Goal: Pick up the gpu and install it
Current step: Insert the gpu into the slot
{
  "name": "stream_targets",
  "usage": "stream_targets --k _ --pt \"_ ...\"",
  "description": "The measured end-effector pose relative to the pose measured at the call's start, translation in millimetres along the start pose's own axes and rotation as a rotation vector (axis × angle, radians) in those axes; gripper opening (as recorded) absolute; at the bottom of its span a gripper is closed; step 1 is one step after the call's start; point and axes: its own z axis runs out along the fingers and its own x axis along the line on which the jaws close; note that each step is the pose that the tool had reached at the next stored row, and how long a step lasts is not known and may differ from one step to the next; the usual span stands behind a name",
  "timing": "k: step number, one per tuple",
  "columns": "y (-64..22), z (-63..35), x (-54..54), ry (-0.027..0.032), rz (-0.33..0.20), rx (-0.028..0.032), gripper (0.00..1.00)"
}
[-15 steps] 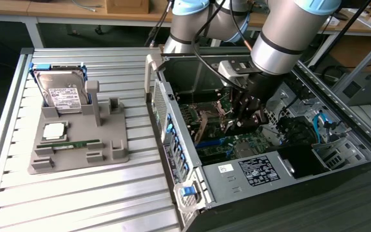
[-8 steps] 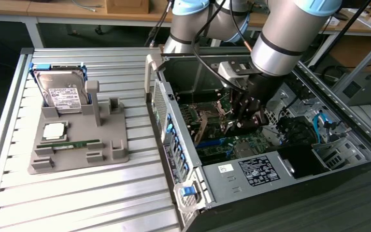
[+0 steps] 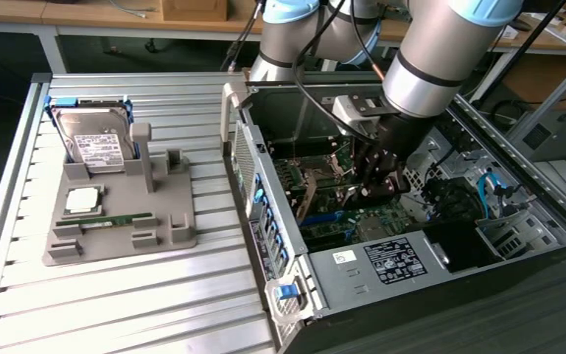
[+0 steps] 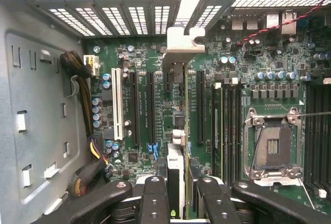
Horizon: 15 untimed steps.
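The fingers (image 4: pixel 155 195) are clamped on the gpu (image 4: pixel 177 110), held edge-down inside the open computer case (image 3: pixel 519 158) above the motherboard (image 4: pixel 150 63); installation is in hand, and seating likely requires aligning the card's edge with an expansion slot (image 4: pixel 199 105).

A robotics lab or electronics workshop. A ribbed aluminium worktop (image 3: pixel 116 295) carries an open PC case (image 3: pixel 441 280) with its motherboard (image 4: pixel 155 110) bare, and a grey fixture (image 3: pixel 116 221) holding a hard drive (image 3: pixel 94 140) and other parts. The robot arm (image 3: pixel 441 51) reaches into the case. Behind stand wooden benches (image 3: pixel 96 15) with cables and a cardboard box (image 3: pixel 194 9).
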Motion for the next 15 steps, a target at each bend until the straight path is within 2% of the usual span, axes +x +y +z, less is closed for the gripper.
stream_targets --k 15 --pt "2.1 1.1 4.3 0.0 -0.001 0.0 0.27"
